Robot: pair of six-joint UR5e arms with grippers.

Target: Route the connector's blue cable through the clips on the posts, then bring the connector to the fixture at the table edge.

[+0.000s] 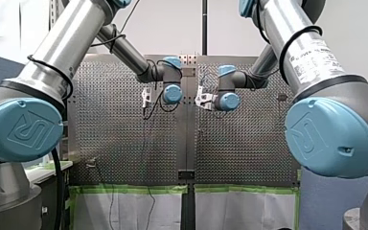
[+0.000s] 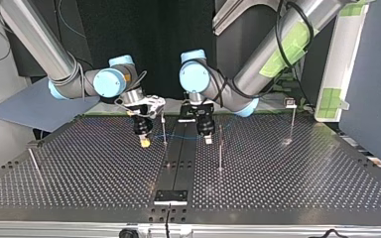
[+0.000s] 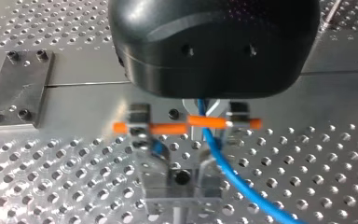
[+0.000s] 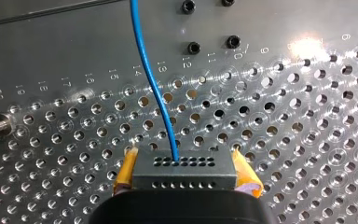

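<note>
The perforated bench [image 2: 287,178] carries thin upright posts [image 2: 221,148] and, at its near edge in the top view, a small fixture [image 2: 170,196]. The right end effector [image 2: 144,140] hangs above the middle of the bench, just beside one of the posts, and it holds the black connector [image 4: 185,173] between its yellow pads. The blue cable [image 4: 154,88] leaves the connector and runs across to the left end effector [image 2: 207,138]. Whether that one is wide or narrow cannot be told.
</note>
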